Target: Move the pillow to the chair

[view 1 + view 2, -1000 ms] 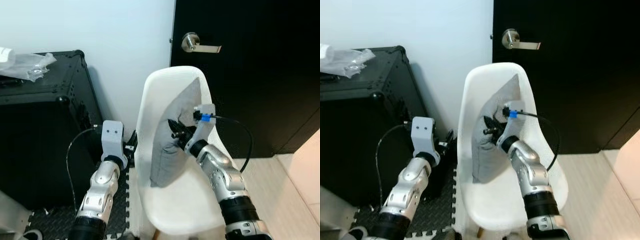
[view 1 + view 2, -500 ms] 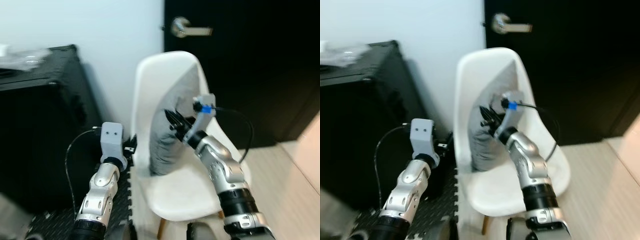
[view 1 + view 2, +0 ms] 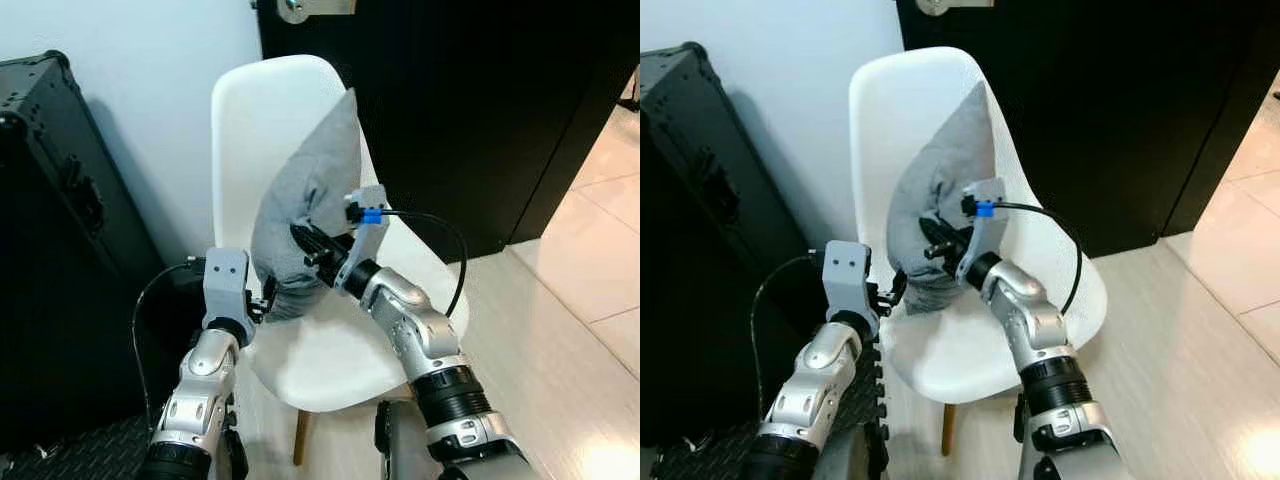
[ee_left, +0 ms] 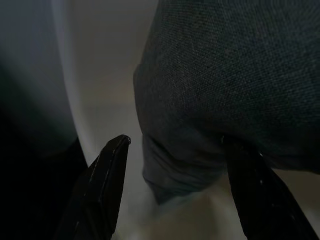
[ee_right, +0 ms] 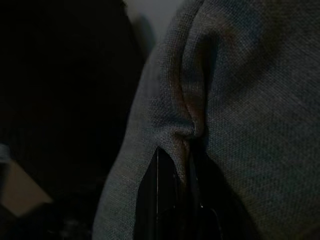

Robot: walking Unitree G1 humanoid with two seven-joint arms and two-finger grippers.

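I have the soft grey fabric pillow (image 3: 305, 215) standing on edge in the white moulded plastic shell chair (image 3: 335, 350), leaning against the backrest at its 12 o'clock so it won't topple. My right gripper (image 3: 312, 254) pinches a fold of cloth on the pillow's face, fingers pressed together, steadying it upright. My left gripper (image 4: 175, 185) sits at the pillow's 7 o'clock corner, fingers (image 4: 102, 187) spread either side of it, apparently bracing. I judge placement nearly done; letting go remains.
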